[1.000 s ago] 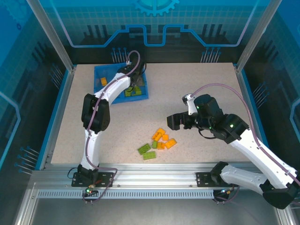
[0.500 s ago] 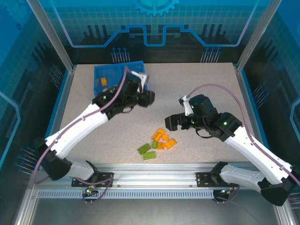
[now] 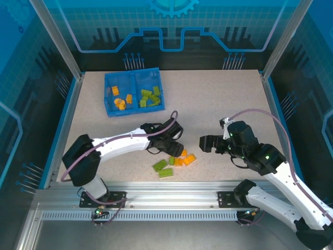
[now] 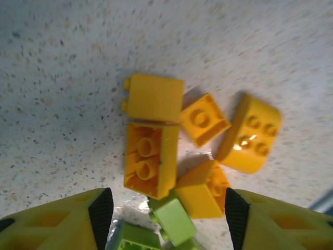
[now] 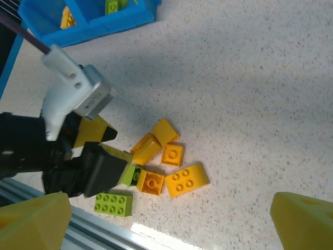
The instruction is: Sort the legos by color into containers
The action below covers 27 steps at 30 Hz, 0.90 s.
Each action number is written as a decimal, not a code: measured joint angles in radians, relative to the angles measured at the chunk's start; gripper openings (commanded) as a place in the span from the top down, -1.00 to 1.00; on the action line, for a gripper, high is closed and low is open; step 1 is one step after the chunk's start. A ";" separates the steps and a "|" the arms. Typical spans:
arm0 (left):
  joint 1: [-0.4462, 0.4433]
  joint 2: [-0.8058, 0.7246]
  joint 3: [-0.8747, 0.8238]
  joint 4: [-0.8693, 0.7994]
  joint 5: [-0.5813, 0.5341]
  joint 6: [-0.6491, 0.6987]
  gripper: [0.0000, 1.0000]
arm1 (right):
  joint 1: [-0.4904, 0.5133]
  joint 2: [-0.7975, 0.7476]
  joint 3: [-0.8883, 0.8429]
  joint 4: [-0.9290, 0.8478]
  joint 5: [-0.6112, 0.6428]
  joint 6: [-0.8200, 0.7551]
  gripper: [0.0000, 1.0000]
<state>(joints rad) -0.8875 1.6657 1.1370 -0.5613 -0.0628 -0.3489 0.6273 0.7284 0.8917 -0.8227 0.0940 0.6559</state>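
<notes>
**Left arm back from the tray, over the unsorted bricks**

Since a second ago the left arm has swung away from the blue tray (image 3: 136,112) at the far left of the tabletop (image 3: 234,94) and come down to the near middle. The left gripper (image 3: 176,147) now hangs just over the loose pile (image 3: 175,161). The right gripper (image 3: 204,142) has drawn back a little and sits to the right of that pile, apart from it.

The left gripper is released. In the left wrist view its fingertips (image 4: 101,211) stand well apart and grasp nothing. A lime green brick (image 4: 174,221) lies on the tabletop between them, clear of both pads. Just beyond it lie five orange bricks, close together. One is upside down (image 4: 151,159) with its hollow underside showing, and it touches another lying on its side (image 4: 156,97). A small square one (image 4: 204,119) and a four-stud one (image 4: 250,133) lie to the right, and the fifth (image 4: 203,190) is beside the green brick.

The right gripper is spread wide and carries nothing. An eight-stud green brick (image 5: 113,203) lies flat at the near edge of the pile.

In the tray, the left compartment (image 3: 112,86) holds sorted orange pieces (image 3: 118,100). The right compartment (image 3: 143,82) holds sorted green pieces (image 3: 150,97).
</notes>
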 measured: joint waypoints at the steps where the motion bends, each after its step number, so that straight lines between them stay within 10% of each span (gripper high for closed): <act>1: 0.000 0.016 -0.002 0.003 -0.003 0.000 -0.28 | 0.000 -0.004 -0.009 0.000 0.000 0.004 -1.00; 27: 0.029 0.109 -0.042 0.078 -0.073 -0.032 0.51 | 0.000 0.100 -0.046 -0.045 -0.186 -0.011 -0.99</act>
<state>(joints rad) -0.8581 1.7748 1.0950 -0.4835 -0.1360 -0.3805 0.6273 0.8288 0.8459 -0.8673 -0.0917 0.6453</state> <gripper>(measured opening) 0.385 0.993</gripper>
